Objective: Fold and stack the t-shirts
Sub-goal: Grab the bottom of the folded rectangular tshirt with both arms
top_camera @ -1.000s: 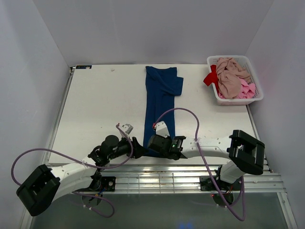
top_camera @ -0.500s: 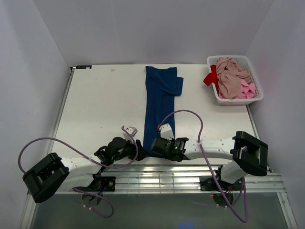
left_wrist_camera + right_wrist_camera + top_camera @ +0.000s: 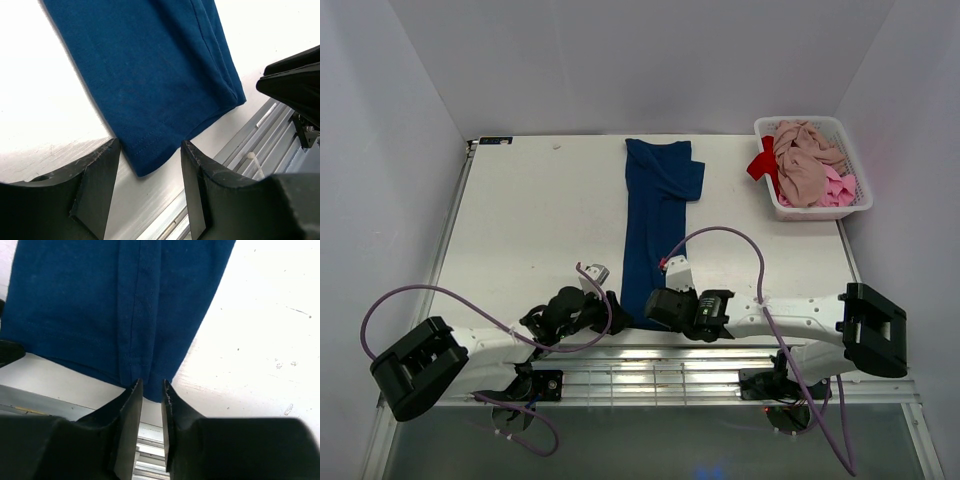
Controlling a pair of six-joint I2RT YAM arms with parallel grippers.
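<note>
Navy t-shirt (image 3: pixel 655 215) in a long strip: light, limp cloth
We would pinch its near hem corners: left gripper (image 3: pixel 149 152) wide at one, right gripper (image 3: pixel 151 385) barely parted at the other

Your navy t-shirt (image 3: pixel 655 225): long narrow strip, mid-table, running near to far. Your left gripper (image 3: pixel 617 320) and right gripper (image 3: pixel 650 312) sit at its near end. Basket (image 3: pixel 817 212) far right, pink-beige tee (image 3: pixel 802 160) heaped inside.

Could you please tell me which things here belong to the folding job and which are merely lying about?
Belong to the job: navy t-shirt; pink-beige tee; bright pink tee; red tee.
Just there: white basket holding those three tees; table.
</note>
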